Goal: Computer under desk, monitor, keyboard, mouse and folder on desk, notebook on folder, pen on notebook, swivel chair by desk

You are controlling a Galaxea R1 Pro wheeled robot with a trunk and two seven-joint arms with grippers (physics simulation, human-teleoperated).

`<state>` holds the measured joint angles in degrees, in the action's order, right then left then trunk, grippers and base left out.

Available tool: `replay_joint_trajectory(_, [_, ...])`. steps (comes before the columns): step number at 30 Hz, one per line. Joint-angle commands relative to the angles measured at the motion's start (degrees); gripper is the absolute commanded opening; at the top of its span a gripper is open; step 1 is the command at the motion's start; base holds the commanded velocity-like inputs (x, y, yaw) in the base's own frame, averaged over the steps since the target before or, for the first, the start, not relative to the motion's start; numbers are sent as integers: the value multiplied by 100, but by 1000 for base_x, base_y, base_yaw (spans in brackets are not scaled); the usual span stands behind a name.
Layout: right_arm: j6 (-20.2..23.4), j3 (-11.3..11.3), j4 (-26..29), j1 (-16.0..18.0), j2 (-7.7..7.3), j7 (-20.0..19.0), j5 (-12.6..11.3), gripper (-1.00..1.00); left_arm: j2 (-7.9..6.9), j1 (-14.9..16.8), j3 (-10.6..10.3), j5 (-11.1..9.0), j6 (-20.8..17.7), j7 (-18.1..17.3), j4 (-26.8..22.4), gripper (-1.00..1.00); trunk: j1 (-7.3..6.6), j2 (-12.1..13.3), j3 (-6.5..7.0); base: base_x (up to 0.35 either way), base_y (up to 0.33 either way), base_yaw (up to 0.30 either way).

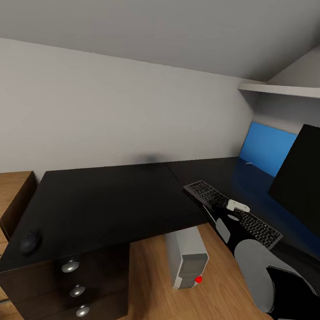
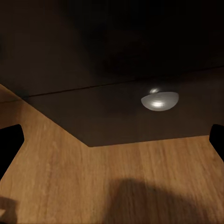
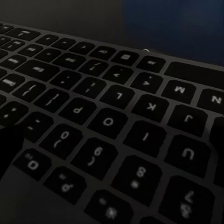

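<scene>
Desk (image 1: pixel 110 199) glossy black, keyboard (image 1: pixel 233 214) on it, grey walls (image 1: pixel 111 109)

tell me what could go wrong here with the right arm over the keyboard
1. The keyboard lies a little in from the desk edge; a push from the right gripper above it could tip it to the floor.
2. The monitor stands close behind; a swing of the arm might knock it.
3. The mouse sits near the front left corner and could get brushed off.

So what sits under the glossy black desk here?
Under the glossy black desk stands the small grey computer tower on the wooden floor, beside dark silver-knobbed drawers. Farther back, the desktop hides everything.
</scene>
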<state>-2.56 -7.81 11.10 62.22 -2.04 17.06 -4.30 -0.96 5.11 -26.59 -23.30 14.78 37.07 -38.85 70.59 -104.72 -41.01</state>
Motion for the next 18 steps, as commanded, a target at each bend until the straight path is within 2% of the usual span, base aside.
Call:
replay_joint_trajectory(1, [-25,-64,-152,1,2,-10,-113,100,-9,7,-48,-61,34,37,-2,100,0,-2,-6,0,2,0])
replay_joint_trajectory(18, [-18,-65,-160,1,2,-10,-106,100,-9,7,-57,-53,22,18,-11,100,0,-2,-6,0,0,0])
